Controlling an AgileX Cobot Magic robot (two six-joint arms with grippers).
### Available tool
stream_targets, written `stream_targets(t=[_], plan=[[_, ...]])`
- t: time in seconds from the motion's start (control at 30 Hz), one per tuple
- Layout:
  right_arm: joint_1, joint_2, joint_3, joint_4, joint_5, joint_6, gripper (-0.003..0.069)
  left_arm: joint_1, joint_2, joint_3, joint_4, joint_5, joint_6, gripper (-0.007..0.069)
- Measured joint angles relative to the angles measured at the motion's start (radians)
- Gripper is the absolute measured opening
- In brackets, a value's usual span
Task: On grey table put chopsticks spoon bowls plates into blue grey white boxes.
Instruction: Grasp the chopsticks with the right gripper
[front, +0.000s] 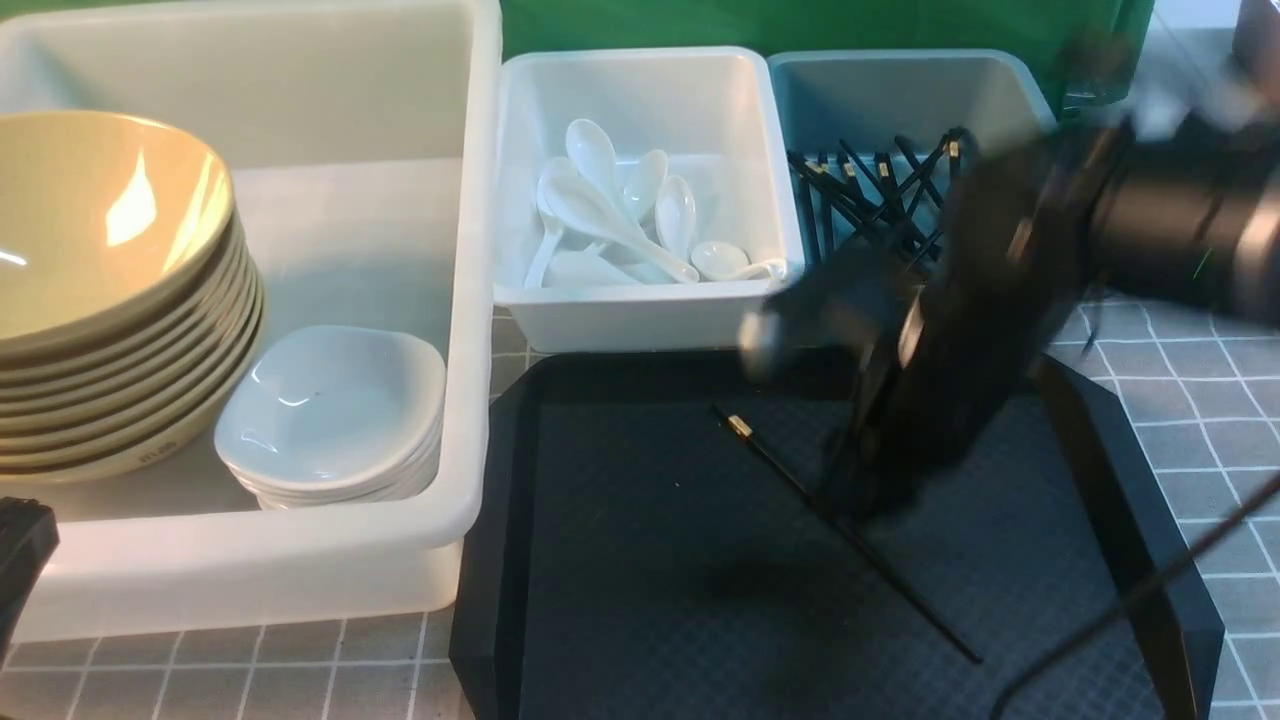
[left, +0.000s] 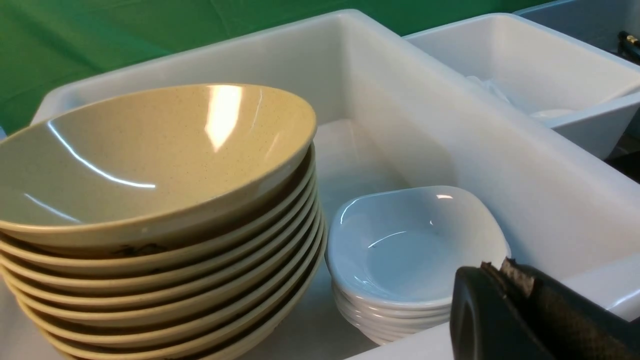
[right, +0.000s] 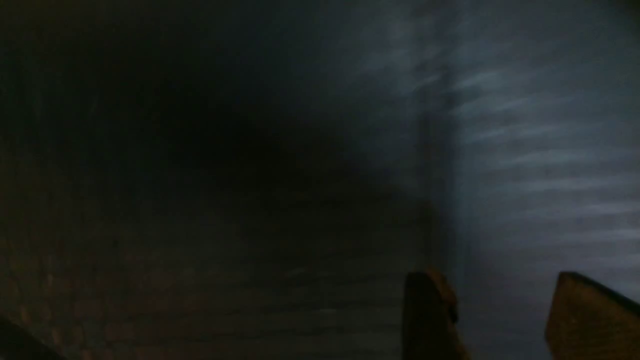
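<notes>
Chopstick (front: 905, 590), the one piece of the task's own ware seen outside the boxes, lies aslant on the black octagonal tray (front: 610, 560), its gold band towards the boxes. The tray rests on the grey tiled desk (front: 1225, 390).

Sorting appears nearly complete. The large white box (front: 300, 560) holds a tall nest of beige bowls (front: 90, 220), the uppermost tilted, and beside it a short stack of white plates (front: 330, 400). The small white box (front: 640, 325) contains several spoons (front: 590, 160), lying at various angles. The blue-grey box (front: 930, 90) contains a crossed heap of black chopsticks (front: 885, 205), some with gold bands showing.

What is left, so far as the front view shows, is the single stick on the tray; the right arm (front: 1000, 290) hides part of that surface, so a further piece beneath it cannot be ruled out. No spoon, bowl or plate is visible on the uncovered part of the tray.

The right tool (right: 495, 290) stands open above the tray, its fingers apart with nothing seen between them. The left tool (left: 500, 270) is closed and empty, near the front rim of the large box. The probable remaining step is for the right tool to close on the stick, lift it and release it in the blue-grey box.
</notes>
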Motion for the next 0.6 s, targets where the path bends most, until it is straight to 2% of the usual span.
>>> stream_targets(t=[0.17, 0.43, 0.6], plan=[[0.042, 0.062, 0.099, -0.010, -0.166, -0.020, 0.0326, 0.000, 0.000, 0.000, 0.000, 0.000, 0.000, -0.0008], [0.042, 0.070, 0.090, 0.001, -0.197, -0.021, 0.0044, 0.000, 0.000, 0.000, 0.000, 0.001, 0.000, -0.0008], [0.042, -0.008, 0.098, 0.007, -0.149, -0.044, 0.0032, 0.000, 0.000, 0.000, 0.001, 0.001, 0.000, -0.0008]])
